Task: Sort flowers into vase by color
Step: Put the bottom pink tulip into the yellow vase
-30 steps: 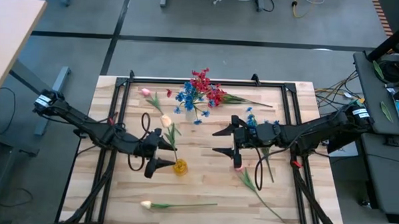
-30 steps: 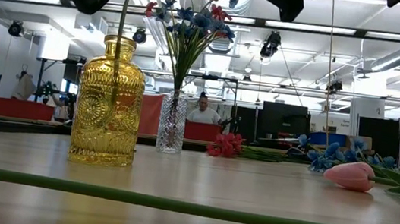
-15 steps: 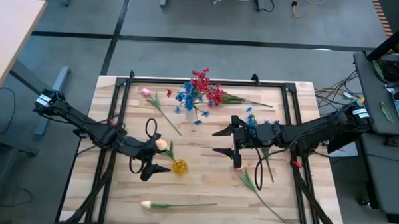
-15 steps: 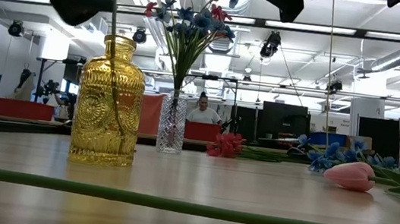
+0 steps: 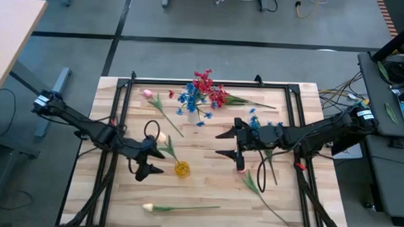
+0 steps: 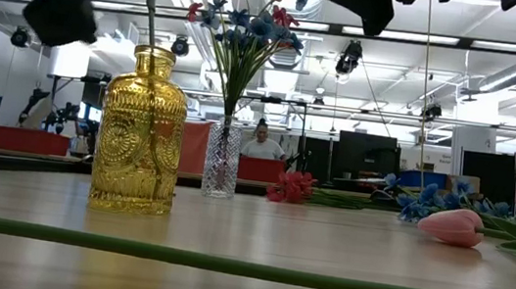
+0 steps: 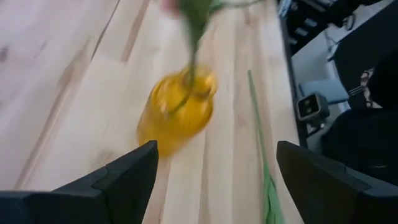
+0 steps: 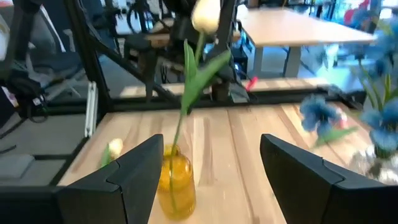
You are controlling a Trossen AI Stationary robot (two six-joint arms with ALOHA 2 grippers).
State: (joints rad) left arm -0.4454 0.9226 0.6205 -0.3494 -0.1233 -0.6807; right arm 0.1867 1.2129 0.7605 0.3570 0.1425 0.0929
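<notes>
A cream tulip [image 5: 162, 137] stands with its stem in the yellow glass vase [image 5: 181, 169], leaning on the vase's mouth toward the table's left; the right wrist view shows its bud [image 8: 206, 15] above the vase [image 8: 175, 180]. My left gripper [image 5: 148, 159] hangs open just left of that vase [image 7: 177, 112] and touches nothing. My right gripper [image 5: 222, 144] hovers open over mid-table, above a pink tulip [image 5: 241, 174] lying flat. A clear vase [image 5: 192, 103] holds blue and red flowers.
Lying on the table are a pink tulip [image 5: 147, 93] at far left, red flowers [image 5: 219, 95] beside the clear vase, blue flowers [image 5: 259, 122] under my right arm, and a cream tulip [image 5: 148, 207] with a long stem [image 6: 204, 259] near the front edge.
My left gripper has drawn back from the yellow vase toward the table's left edge. The cream tulip's stem stays in the vase, but it has tipped from upright and now slants, with the bud carried leftward. My right arm has kept still.
</notes>
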